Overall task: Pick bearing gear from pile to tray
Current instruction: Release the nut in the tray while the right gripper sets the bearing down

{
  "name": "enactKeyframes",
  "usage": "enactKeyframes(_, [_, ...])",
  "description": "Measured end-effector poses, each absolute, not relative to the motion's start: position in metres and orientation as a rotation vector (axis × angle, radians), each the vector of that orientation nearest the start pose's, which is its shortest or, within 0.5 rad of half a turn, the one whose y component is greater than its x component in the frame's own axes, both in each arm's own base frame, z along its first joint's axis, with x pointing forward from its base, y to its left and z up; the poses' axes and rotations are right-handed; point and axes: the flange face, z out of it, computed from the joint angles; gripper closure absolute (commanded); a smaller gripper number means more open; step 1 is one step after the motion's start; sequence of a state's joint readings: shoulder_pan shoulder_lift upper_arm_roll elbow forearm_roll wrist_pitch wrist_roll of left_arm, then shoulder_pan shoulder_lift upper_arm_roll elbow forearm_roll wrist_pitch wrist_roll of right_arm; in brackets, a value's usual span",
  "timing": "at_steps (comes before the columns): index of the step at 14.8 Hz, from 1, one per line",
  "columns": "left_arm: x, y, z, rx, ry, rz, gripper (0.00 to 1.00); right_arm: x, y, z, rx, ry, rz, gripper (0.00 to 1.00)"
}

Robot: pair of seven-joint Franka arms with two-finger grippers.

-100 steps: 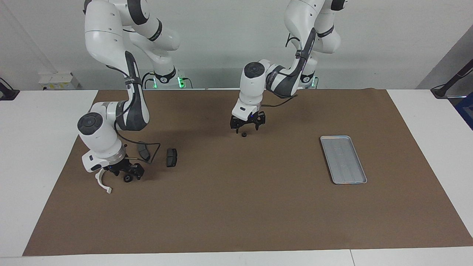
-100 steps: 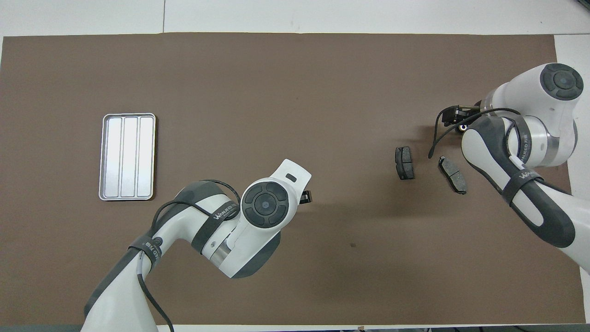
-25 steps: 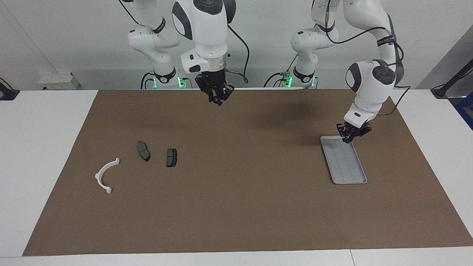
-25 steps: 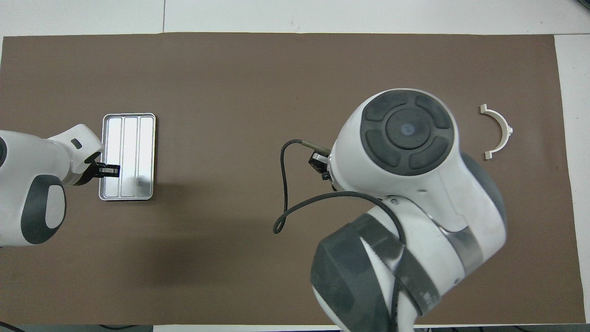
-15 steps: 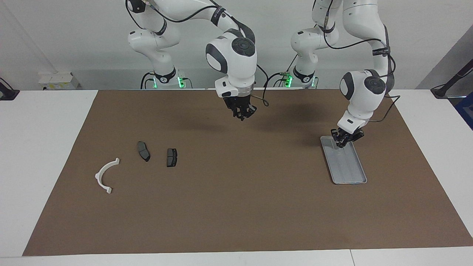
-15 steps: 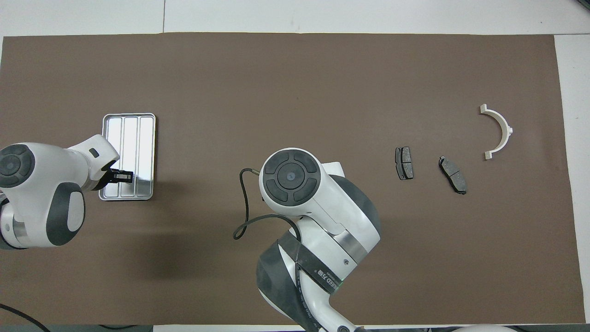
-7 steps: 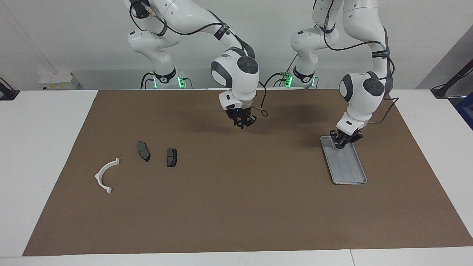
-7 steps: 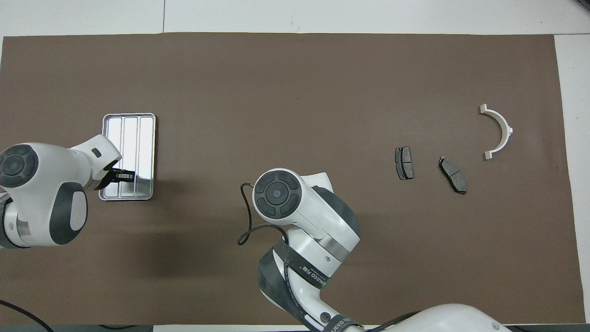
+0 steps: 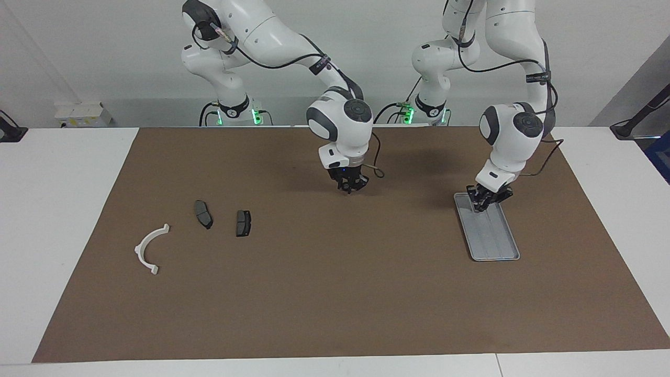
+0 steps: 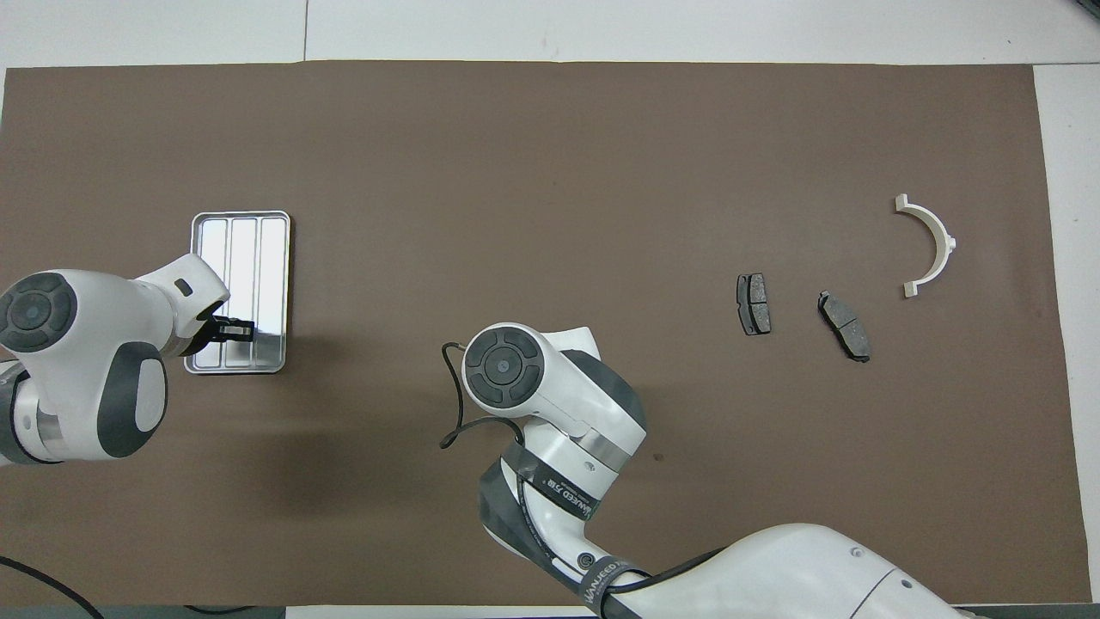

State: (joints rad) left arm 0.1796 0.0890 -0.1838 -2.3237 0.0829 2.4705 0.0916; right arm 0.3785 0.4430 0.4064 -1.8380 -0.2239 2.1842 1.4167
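The silver tray (image 9: 492, 235) lies on the brown mat toward the left arm's end; it also shows in the overhead view (image 10: 262, 258). My left gripper (image 9: 481, 202) hangs low over the tray's end nearer the robots, and shows in the overhead view (image 10: 234, 329). My right gripper (image 9: 349, 186) is low over the mat's middle, fingers partly open; its own arm hides it from above. The pile lies toward the right arm's end: a white arc bracket (image 9: 149, 248) and two dark brake pads (image 9: 203, 214) (image 9: 243, 223). No small black round piece shows on the mat or in the tray.
The brown mat (image 9: 335, 293) covers most of the white table. The right arm reaches across the mat's middle. From above, the bracket (image 10: 932, 241) lies farther from the robots than the pads (image 10: 754, 303) (image 10: 844, 325).
The right gripper left the pile, rose, and has come down over the mat's middle. The left gripper left the middle and has lowered over the tray. Both black round pieces are gone from the mat.
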Motion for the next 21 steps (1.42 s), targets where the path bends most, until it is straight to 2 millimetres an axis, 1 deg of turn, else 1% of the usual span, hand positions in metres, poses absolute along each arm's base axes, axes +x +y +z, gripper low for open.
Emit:
enactKeyframes(1, [0.521, -0.003, 0.306, -3.092, 0.245, -0.09, 1.0, 0.467, 0.43, 0.299, -3.08, 0.831, 0.023, 1.0])
enactKeyframes(2, [0.521, -0.003, 0.305, -3.092, 0.245, -0.089, 0.95, 0.468, 0.43, 0.298, -3.073, 0.83, 0.014, 1.0])
enactKeyframes(4, [0.521, -0.003, 0.305, -3.092, 0.246, -0.089, 0.39, 0.472, 0.428, 0.295, -3.07, 0.828, 0.001, 1.0])
enactKeyframes(5, [0.521, -0.003, 0.305, -3.092, 0.246, -0.09, 0.36, 0.472, 0.427, 0.292, -3.076, 0.824, -0.001, 1.0])
enactKeyframes(7, [0.521, -0.003, 0.305, -3.092, 0.247, -0.091, 0.35, 0.472, 0.427, 0.288, -3.084, 0.82, -0.004, 1.0])
enactKeyframes(10, [0.522, -0.003, 0.305, -3.092, 0.248, -0.092, 0.33, 0.472, 0.427, 0.288, -3.085, 0.819, -0.005, 1.0])
enactKeyframes(11, [0.523, -0.003, 0.306, -3.092, 0.248, -0.097, 0.33, 0.472, 0.427, 0.288, -3.085, 0.821, -0.005, 0.96])
enactKeyframes(12, [0.524, -0.004, 0.309, -3.091, 0.249, -0.102, 0.33, 0.472, 0.427, 0.288, -3.082, 0.829, -0.006, 0.53])
enactKeyframes(13, [0.526, -0.004, 0.311, -3.09, 0.251, -0.108, 0.33, 0.473, 0.427, 0.288, -3.076, 0.854, -0.006, 0.15])
enactKeyframes(14, [0.529, -0.005, 0.314, -3.09, 0.252, -0.116, 0.33, 0.473, 0.426, 0.287, -3.068, 0.885, -0.008, 0.0])
enactKeyframes(17, [0.536, -0.006, 0.325, -3.087, 0.255, -0.137, 0.32, 0.478, 0.421, 0.287, -3.053, 0.945, -0.013, 0.0])
enactKeyframes(18, [0.539, -0.008, 0.329, -3.086, 0.259, -0.136, 0.32, 0.483, 0.417, 0.288, -3.045, 0.962, -0.018, 0.0])
enactKeyframes(20, [0.546, -0.017, 0.34, -3.086, 0.268, -0.131, 0.31, 0.499, 0.405, 0.296, -3.017, 1.006, -0.034, 0.0])
enactKeyframes(21, [0.549, -0.023, 0.347, -3.088, 0.25, -0.137, 0.28, 0.509, 0.397, 0.303, -2.996, 1.033, -0.047, 0.0])
